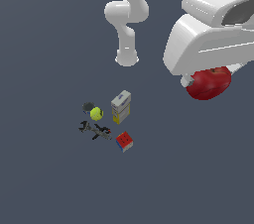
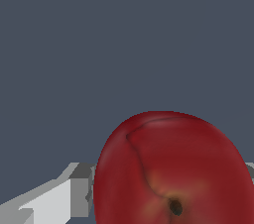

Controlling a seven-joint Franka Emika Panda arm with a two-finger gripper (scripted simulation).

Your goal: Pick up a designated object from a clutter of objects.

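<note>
The designated object, a glossy red apple [image 1: 212, 87], hangs high above the ground, held under the white hand of my gripper [image 1: 206, 79], which is shut on it. In the wrist view the apple [image 2: 171, 168] fills the lower part of the picture, dimple showing, with one grey-white finger [image 2: 54, 200] pressed against its side. The other finger is mostly hidden behind the fruit. The clutter of objects lies far below, toward the exterior view's left.
On the dark ground sit a grey-yellow box [image 1: 121, 107], a yellow-green ball [image 1: 96, 114], a dark round thing [image 1: 88, 106], a black tool [image 1: 95, 130] and a red-blue cube [image 1: 124, 141]. The arm's base [image 1: 127, 57] stands behind them.
</note>
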